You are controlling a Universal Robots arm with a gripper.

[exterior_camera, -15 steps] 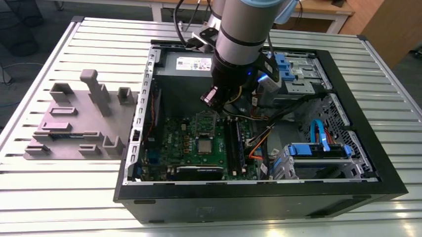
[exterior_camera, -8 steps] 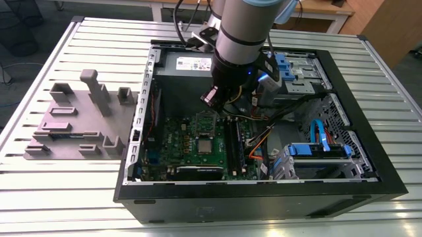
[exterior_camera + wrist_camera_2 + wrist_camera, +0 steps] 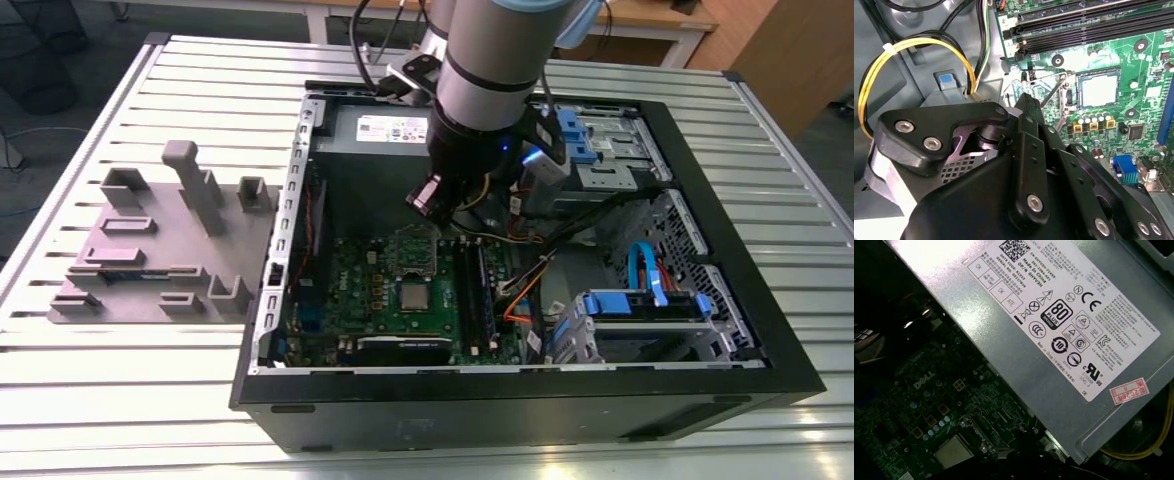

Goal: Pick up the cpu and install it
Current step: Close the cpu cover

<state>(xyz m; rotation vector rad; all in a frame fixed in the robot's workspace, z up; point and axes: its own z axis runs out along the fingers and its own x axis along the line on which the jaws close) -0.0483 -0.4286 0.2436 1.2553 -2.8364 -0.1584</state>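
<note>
At the left of the exterior view stands a mauve-grey tray (image 3: 147, 255) on the table (image 3: 107, 400); in the middle, the open computer case (image 3: 534, 395) shows the green motherboard (image 3: 367, 300); the cpu (image 3: 418, 295) lies in its socket there; the gripper (image 3: 434, 198) hangs above it; the claw is closed.

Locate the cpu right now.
The cpu sits on the green motherboard inside the computer case, mid-board in the exterior view, beside the memory slots; the gripper hangs above.
</note>
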